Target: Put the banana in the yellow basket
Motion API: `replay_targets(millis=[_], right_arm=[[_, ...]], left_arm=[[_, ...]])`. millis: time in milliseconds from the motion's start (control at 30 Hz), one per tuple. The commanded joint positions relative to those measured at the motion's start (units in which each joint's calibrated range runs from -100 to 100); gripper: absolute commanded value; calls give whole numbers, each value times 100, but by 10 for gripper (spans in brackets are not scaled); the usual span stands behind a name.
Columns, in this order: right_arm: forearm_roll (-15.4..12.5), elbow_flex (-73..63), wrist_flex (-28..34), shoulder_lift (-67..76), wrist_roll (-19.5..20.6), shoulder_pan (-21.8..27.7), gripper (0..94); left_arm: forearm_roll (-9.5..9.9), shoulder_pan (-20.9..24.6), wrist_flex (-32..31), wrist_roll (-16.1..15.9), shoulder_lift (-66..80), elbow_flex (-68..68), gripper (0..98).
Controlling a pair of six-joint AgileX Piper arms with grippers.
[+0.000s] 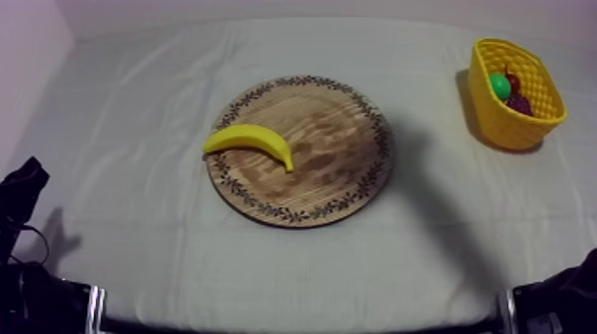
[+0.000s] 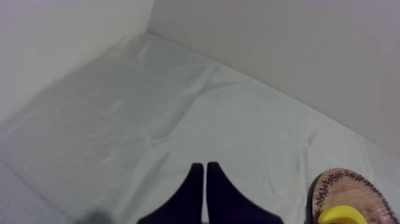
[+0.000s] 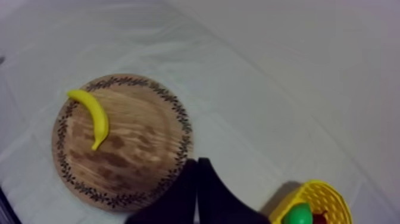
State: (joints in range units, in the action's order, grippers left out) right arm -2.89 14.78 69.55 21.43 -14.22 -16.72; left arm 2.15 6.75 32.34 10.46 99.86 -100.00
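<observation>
Both my left gripper (image 2: 204, 168) and right gripper (image 3: 197, 162) are closed tight, holding nothing. The whole job is ahead: the banana (image 1: 250, 139) lies on the board (image 1: 333, 155) by its left rim, well apart from the basket (image 1: 505, 130).

Yellow banana (image 1: 250, 140), yellow basket (image 1: 499, 123), pattern-rimmed board (image 1: 329, 142).

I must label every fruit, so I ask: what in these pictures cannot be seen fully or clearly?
1. Top view: the wall of the yellow basket half hides the fruit inside; the green fruit looks like a pear, the purple fruit is perhaps grapes.
2. Right wrist view: the picture's edge cuts off that basket and its contents.
3. Left wrist view: the edge cuts off the wooden board and the banana.
</observation>
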Motion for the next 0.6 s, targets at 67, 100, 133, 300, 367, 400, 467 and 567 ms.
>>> replay_targets(millis=[67,100,133,300,367,400,467,567], right_arm=[[-76,-865,328,-917,-170,-242,2],[-86,-944,357,-1038,-200,-300,2],[-90,-1009,377,-1145,-223,-361,2],[-54,-1221,463,-1582,-275,-678,2],[-35,-1286,511,-1731,-284,-786,2],[-24,-1325,550,-1809,-283,-834,7],[1,-1435,660,-1963,-275,-920,27],[-7,-1669,837,-2196,-282,-999,85]], left_arm=[[-3,2,0,2,-4,0,1],[-3,2,0,2,-4,0,1],[-3,2,0,2,-4,0,1],[-3,2,0,2,-4,0,1],[-3,2,0,2,-4,0,1],[-3,2,0,2,-4,0,1],[-3,2,0,2,-4,0,1],[-3,2,0,2,-4,0,1]])
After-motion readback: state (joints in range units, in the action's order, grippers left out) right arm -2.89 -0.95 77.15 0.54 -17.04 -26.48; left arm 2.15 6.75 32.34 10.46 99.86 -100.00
